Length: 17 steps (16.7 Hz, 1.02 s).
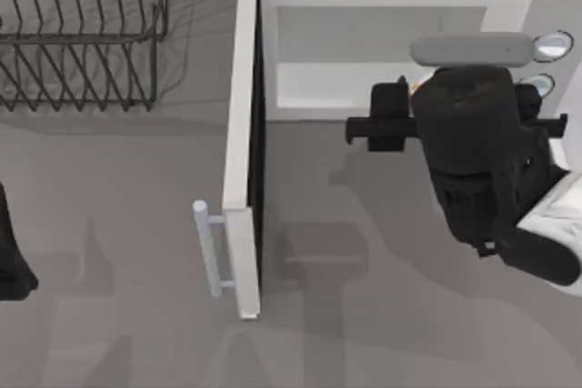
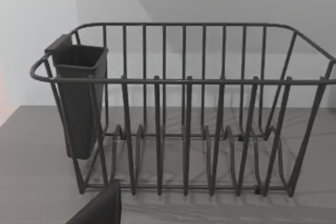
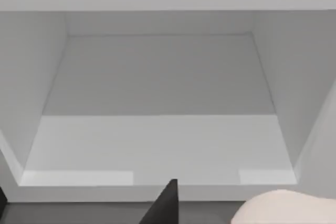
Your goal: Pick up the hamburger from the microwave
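The microwave (image 1: 391, 6) stands at the back right with its door (image 1: 241, 152) swung wide open toward the front. My right gripper (image 1: 406, 99) hangs just in front of the cavity opening, shut on the hamburger (image 3: 281, 208). The hamburger is an off-white lump held close under the wrist camera, beside one dark finger (image 3: 167, 203). From above, only a sliver of its orange band (image 1: 416, 86) peeks out beside the arm. The pale cavity floor (image 3: 157, 140) lies bare behind it. My left arm (image 1: 11, 256) is parked at the table's left edge.
A black wire rack (image 1: 82, 34) stands at the back left, with a dark cup (image 2: 79, 98) hung on one end. The door's white bar handle (image 1: 209, 247) juts out to the left. Two round knobs (image 1: 553, 44) sit on the microwave's right side.
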Available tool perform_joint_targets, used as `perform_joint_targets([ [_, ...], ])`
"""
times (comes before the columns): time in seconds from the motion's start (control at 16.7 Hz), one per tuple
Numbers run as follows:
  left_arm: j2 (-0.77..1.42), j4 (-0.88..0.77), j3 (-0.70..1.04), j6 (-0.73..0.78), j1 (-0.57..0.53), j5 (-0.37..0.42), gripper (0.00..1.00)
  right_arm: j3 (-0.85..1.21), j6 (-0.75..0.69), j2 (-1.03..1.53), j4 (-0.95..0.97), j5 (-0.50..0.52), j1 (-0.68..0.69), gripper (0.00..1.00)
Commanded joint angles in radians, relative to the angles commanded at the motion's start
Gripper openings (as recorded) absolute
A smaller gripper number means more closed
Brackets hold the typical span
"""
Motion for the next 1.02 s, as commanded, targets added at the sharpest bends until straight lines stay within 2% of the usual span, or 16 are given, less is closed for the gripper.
perform_joint_targets([
  [0.24,0.000,0.000,0.000,0.000,0.000,0.000,1.00,-0.037,0.003,0.121,0.150,0.007,0.007,0.00],
  [0.72,0.000,0.000,0.000,0.000,0.000,0.000,1.00,-0.164,0.004,0.433,0.607,0.009,0.007,0.00],
  [1.02,0.000,0.000,0.000,0.000,0.000,0.000,1.00,-0.188,0.002,0.479,0.667,0.007,0.005,0.00],
])
